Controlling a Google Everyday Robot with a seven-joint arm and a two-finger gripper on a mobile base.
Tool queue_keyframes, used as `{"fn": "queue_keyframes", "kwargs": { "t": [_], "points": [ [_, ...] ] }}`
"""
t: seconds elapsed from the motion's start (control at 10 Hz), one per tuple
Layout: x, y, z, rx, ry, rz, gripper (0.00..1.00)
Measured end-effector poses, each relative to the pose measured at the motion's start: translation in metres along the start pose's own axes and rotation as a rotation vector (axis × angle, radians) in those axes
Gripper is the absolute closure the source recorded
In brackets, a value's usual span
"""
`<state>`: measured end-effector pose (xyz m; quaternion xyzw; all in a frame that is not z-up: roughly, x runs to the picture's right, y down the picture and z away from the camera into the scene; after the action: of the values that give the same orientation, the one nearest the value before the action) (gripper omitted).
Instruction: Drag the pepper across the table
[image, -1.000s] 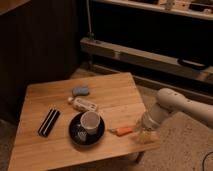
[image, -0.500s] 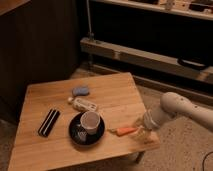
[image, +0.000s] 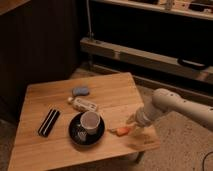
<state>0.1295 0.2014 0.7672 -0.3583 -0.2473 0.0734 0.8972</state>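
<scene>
The small orange pepper (image: 121, 131) lies on the light-brown wooden table (image: 50, 150), near its right front corner, just right of the black plate. My gripper (image: 133, 123) comes in from the right on a white arm and sits right beside the pepper's right end, low over the tabletop. Whether it touches the pepper is unclear.
A black plate (image: 77, 137) holds a white cup (image: 90, 121). A whitish wrapped packet (image: 84, 104) and a blue-grey object (image: 80, 91) lie behind it. A black striped object (image: 48, 122) lies at the left. A metal shelf frame (image: 145, 55) stands behind the table.
The pepper has stayed about where it was on the table's front right part, and my gripper and arm have moved closer to it.
</scene>
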Motion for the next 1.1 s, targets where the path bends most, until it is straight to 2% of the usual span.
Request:
{"fn": "queue_keyframes", "kwargs": {
  "t": [0.6,0.8,1.1],
  "points": [
    [0.025,-0.008,0.037,0.0,0.016,0.011,0.48],
    [0.034,-0.009,0.043,0.0,0.014,0.024,0.48],
    [0.041,-0.01,0.037,0.01,0.005,0.029,0.48]
  ]
}}
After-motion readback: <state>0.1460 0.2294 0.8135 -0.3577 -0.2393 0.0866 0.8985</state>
